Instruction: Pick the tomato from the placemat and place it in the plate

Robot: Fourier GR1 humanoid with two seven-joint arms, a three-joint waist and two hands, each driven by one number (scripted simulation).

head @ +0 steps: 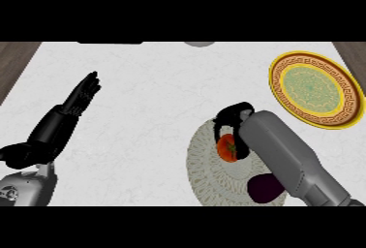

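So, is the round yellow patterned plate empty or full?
Empty: the plate shows only its pattern; the red tomato is over the round woven placemat.

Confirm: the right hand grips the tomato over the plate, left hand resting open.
Not over the plate: the head view shows the right hand gripping the tomato over the placemat. The left hand does rest open.

Our left hand [58,125] rests open at the left of the frame, fingers straight and close together, pointing toward the upper right, with the thumb spread out toward the left edge. The grey left forearm [25,186] enters at the lower left corner. Our right forearm [289,157] slants in from the lower right corner toward the centre. At its end our right hand [230,116] has its fingers curled round the tomato [227,147].
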